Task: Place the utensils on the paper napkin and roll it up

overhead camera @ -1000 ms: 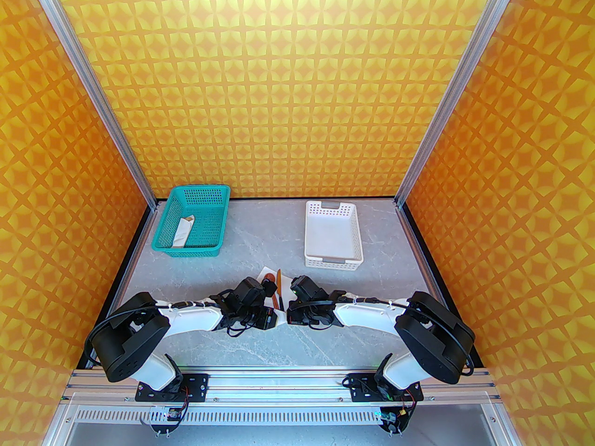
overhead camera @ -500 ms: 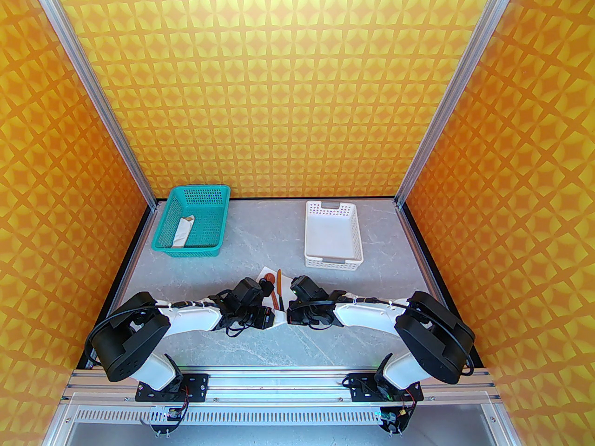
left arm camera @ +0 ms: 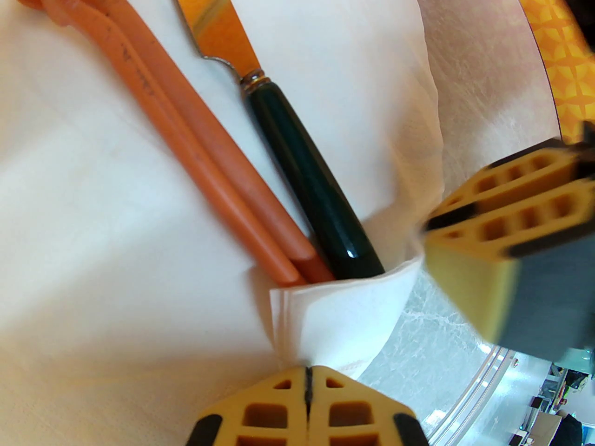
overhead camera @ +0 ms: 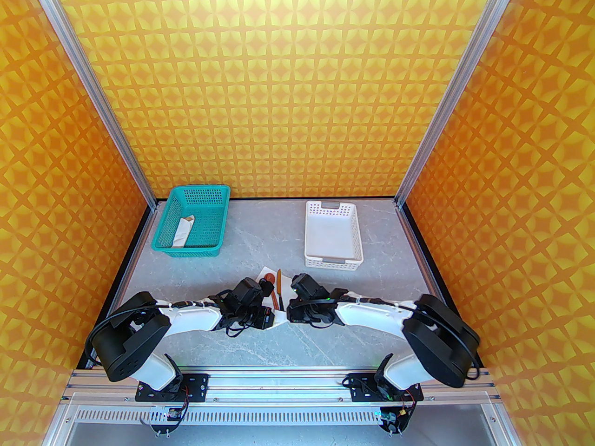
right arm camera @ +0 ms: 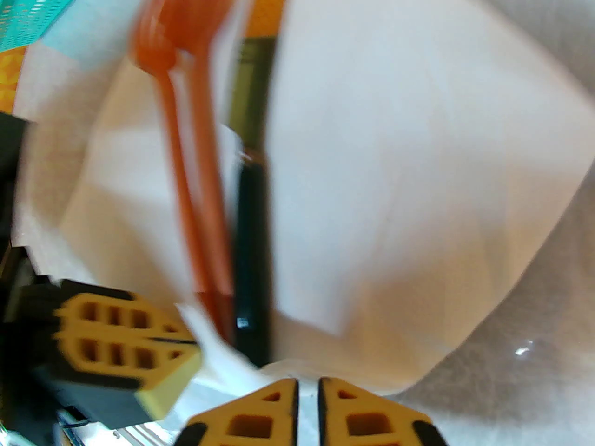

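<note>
Utensils [left arm camera: 232,198] partly under folded napkin [left arm camera: 344,314]

The thin white paper napkin [left arm camera: 93,193] is plain, with no print. The slim orange plastic fork [right arm camera: 158,58] and the reddish-brown round-bowled spoon [overhead camera: 268,278] are close in hue (their handles look nearly the same orange-red up close). The slim table knife [left arm camera: 311,179] has a shiny orange blade and a glossy handle of very dark green.

The left end effector [left arm camera: 307,374] and right end effector [right arm camera: 308,388] are mustard yellow edged in black.

The stone-look tabletop [overhead camera: 260,244] is pale grey with white veins. The teal perforated plastic basket [overhead camera: 218,216] and white perforated plastic basket [overhead camera: 357,235] are single colours. The patterned enclosure walls [overhead camera: 297,86] repeat yellow stars on orange.
</note>
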Robot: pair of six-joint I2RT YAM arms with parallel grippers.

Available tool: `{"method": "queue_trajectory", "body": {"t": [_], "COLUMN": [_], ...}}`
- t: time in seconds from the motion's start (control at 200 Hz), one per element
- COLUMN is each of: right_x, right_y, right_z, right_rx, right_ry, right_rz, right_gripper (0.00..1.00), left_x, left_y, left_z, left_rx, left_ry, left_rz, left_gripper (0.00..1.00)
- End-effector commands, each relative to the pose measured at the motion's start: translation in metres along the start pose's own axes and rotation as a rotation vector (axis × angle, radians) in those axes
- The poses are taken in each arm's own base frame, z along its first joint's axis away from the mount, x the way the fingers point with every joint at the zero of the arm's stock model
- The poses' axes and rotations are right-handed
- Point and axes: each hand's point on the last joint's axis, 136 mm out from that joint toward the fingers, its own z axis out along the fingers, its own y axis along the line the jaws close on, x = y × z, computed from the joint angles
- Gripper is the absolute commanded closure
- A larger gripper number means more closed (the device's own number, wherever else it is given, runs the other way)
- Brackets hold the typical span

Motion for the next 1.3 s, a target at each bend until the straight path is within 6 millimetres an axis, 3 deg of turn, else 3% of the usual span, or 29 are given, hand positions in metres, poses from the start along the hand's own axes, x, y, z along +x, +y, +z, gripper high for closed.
{"method": "queue_trajectory", "body": {"t": [0.0,0.215,0.475,0.7,0.985,1.295], "right_x": [-0.021,-0.035,-0.048,-0.060,-0.069,-0.058], "right_y": [-0.005,-0.037,-0.052,-0.056,-0.051,-0.054], "right_z": [-0.022,-0.025,-0.014,-0.003,0.011,0.026], "right_rx": [0.053,0.175,0.282,0.325,0.326,0.307], "right_ry": [-0.062,-0.067,-0.087,-0.111,-0.105,-0.055], "right_rz": [-0.039,-0.041,-0.053,-0.061,-0.082,-0.048], "right_gripper": [0.80,0.72,0.56,0.40,0.28,0.26], "left_x": [0.011,0.011,0.009,0.007,0.008,0.008], "left_y": [0.015,0.015,0.013,0.011,0.012,0.012], "left_z": [0.003,0.003,0.002,0.001,0.000,0.001], "left_rx": [-0.049,-0.049,-0.050,-0.050,-0.052,-0.052], "left_ry": [0.033,0.034,0.036,0.035,0.040,0.038], "left_rz": [-0.008,-0.008,-0.002,0.006,0.007,0.008], "left_gripper": [0.98,0.97,0.97,0.97,0.97,0.97]}}
